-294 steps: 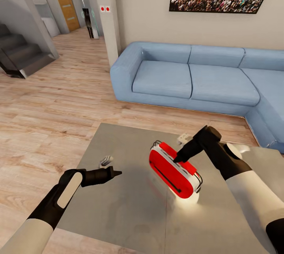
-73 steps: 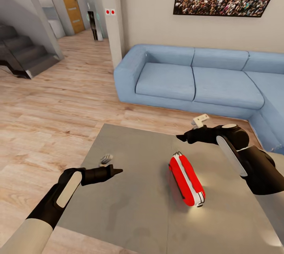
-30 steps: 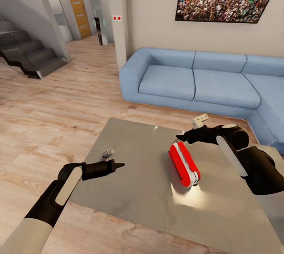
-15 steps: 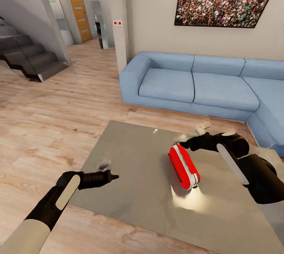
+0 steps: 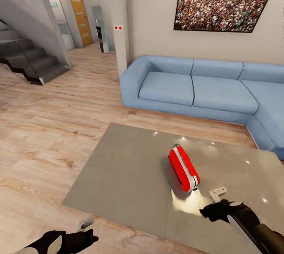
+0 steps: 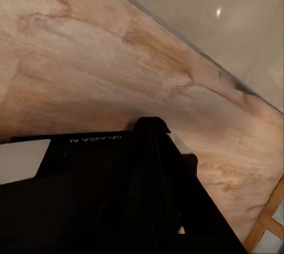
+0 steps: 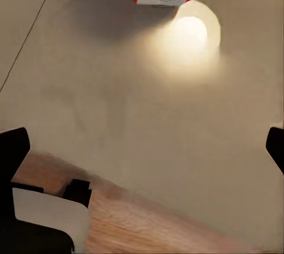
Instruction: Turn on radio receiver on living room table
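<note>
Radio on its edge mid-tabletop, both arms clear — no sign it's switched on.

The radio receiver [image 5: 184,168] stands on its narrow edge near the middle of the tabletop [image 5: 126,175], untouched. Your right gripper [image 5: 208,211] hovers low at the near edge, short of the radio; the wrist view shows its fingers spread wide, nothing held. Left gripper [image 5: 91,237] is over the floor [image 5: 43,127], jaw state can't tell. I'd judge the press is left to do.
</note>
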Controlling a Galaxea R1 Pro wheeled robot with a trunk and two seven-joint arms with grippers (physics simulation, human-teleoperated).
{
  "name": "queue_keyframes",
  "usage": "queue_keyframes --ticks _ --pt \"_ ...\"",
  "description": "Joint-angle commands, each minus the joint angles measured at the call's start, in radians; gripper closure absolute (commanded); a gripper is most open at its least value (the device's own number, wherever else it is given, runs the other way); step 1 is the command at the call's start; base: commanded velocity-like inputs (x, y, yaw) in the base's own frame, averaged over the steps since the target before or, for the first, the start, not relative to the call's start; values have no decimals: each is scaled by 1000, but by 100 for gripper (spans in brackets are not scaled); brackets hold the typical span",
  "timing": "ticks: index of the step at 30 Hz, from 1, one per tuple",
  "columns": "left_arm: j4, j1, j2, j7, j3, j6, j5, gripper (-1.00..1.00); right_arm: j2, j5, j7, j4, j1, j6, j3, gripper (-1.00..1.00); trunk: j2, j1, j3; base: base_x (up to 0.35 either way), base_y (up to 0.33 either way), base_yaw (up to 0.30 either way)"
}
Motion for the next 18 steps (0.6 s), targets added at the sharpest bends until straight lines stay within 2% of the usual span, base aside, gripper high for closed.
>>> queue_keyframes --ticks 1,6,9,12,14,16,18 --pt "23 0 0 -2 2 -9 -1 100 -1 1 -8 0 30 -27 0 -100 0 0 2 0 0 0" --pt "69 2 -3 -3 3 -57 -22 100 0 1 -17 2 178 -85 0 -100 0 0 10 0 0 0" --pt "71 6 -5 -2 3 -66 -28 100 -1 5 -16 3 242 -126 1 -100 0 0 15 0 0 0" --pt "71 7 -7 0 3 -68 -30 100 -2 8 -10 -33 286 -133 1 -100 0 0 19 0 0 0" --pt "71 7 -8 0 3 -77 -32 100 -17 8 -8 -102 321 -132 1 -100 0 0 22 0 0 0" --pt "71 7 -8 0 3 -85 -31 100 -49 7 -7 -185 371 -133 2 -100 0 0 26 0 0 0" --pt "72 7 -7 0 3 -87 -31 100 -61 5 -8 -210 400 -135 2 -100 0 0 29 0 0 0"
